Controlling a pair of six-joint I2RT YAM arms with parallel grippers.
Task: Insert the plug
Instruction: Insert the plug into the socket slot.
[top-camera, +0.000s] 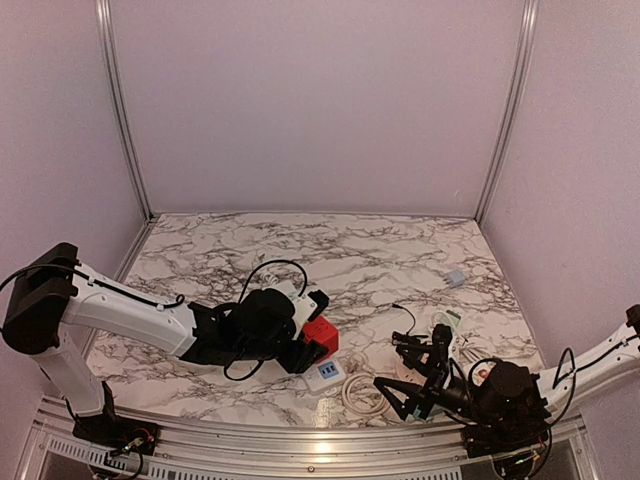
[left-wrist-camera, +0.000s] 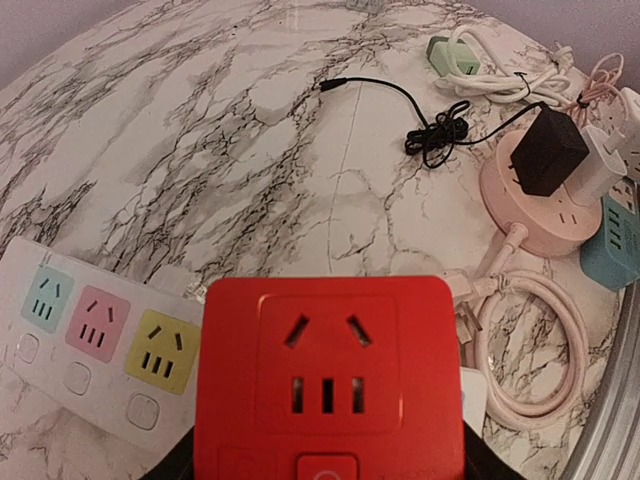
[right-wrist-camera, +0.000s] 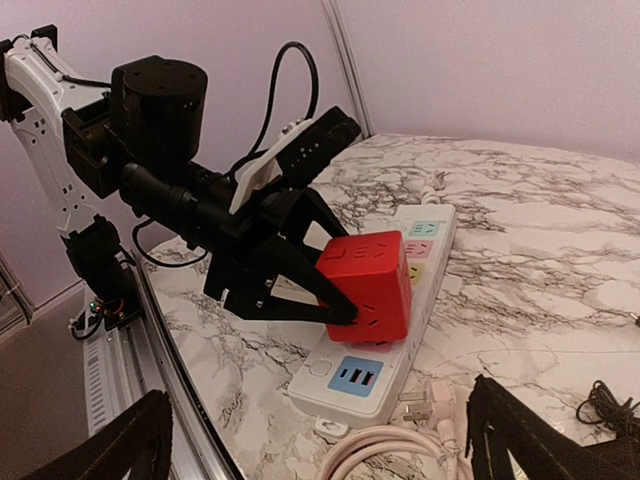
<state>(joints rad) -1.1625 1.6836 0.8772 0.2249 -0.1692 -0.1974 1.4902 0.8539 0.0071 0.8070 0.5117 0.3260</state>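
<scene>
My left gripper (right-wrist-camera: 362, 292) is shut on a red cube socket (right-wrist-camera: 372, 285), its fingers pressing on the cube's two opposite sides. The cube (top-camera: 320, 338) sits on or just above the near end of a white power strip (right-wrist-camera: 360, 375), beside the strip's blue USB panel. Its underside is hidden, so I cannot tell whether any pins are seated. The cube's top face (left-wrist-camera: 330, 370) fills the lower middle of the left wrist view. A loose white plug (right-wrist-camera: 430, 403) on a pale pink cord lies near the strip's end. My right gripper (right-wrist-camera: 325, 445) stands wide open, well above the table, holding nothing.
To the right lie a pink round socket (left-wrist-camera: 540, 200) carrying a black adapter (left-wrist-camera: 548, 150), a teal cube (left-wrist-camera: 615, 240), a tangled black cable (left-wrist-camera: 440, 125) and a green adapter (left-wrist-camera: 450, 55) with white cord. A metal rail (top-camera: 300, 440) runs along the near table edge.
</scene>
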